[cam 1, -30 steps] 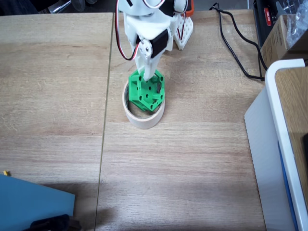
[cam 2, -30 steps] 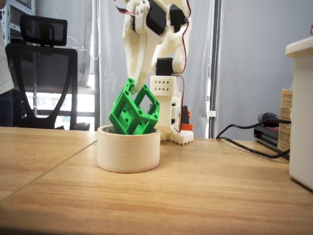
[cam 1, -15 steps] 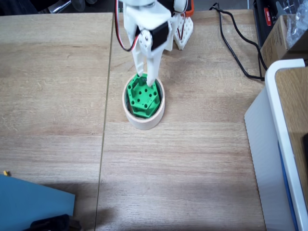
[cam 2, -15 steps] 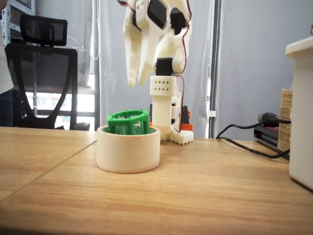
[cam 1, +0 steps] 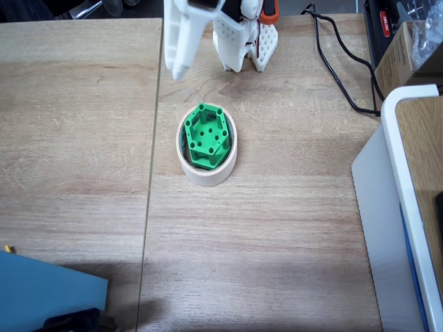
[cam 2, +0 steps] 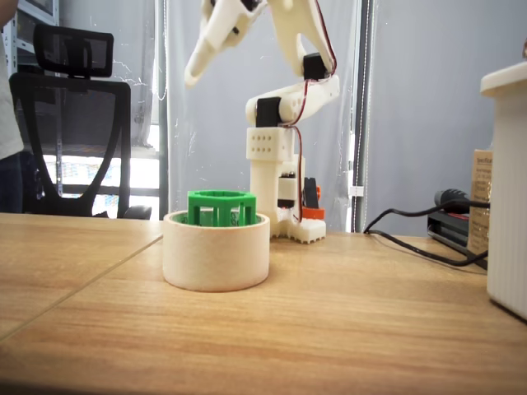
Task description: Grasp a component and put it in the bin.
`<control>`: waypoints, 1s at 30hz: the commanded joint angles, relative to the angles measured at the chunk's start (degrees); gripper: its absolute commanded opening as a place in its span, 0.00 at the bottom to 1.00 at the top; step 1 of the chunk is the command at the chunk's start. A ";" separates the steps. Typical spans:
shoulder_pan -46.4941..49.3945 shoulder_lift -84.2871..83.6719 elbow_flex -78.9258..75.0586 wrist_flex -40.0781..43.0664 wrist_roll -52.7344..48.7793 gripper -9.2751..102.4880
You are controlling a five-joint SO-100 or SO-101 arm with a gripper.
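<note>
A black cable (cam 1: 337,69) lies on the light wooden table (cam 1: 277,242) to the right of the arm's base. A big white-rimmed container (cam 1: 401,207) stands farther right. A blue flat object (cam 1: 48,290) lies at the lower left corner. A black office chair (cam 2: 70,123) stands behind the table.

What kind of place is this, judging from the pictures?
Probably an office or hobby lab: a black office chair behind a wooden table, black cables, and a small white robot arm.

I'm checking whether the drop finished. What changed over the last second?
The gripper let go of the green component, which dropped from a tilted hold to sit level inside the tape-roll bin. The arm then lifted and swung back toward its base. The bin, cable and white container stayed put.
</note>
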 commanded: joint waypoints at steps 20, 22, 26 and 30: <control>21.36 6.33 13.80 -0.53 -23.91 0.08; 21.71 10.46 17.14 -0.53 -25.66 0.08; 21.62 18.46 22.85 0.18 -26.98 0.08; 22.32 22.59 27.33 0.26 -26.98 0.08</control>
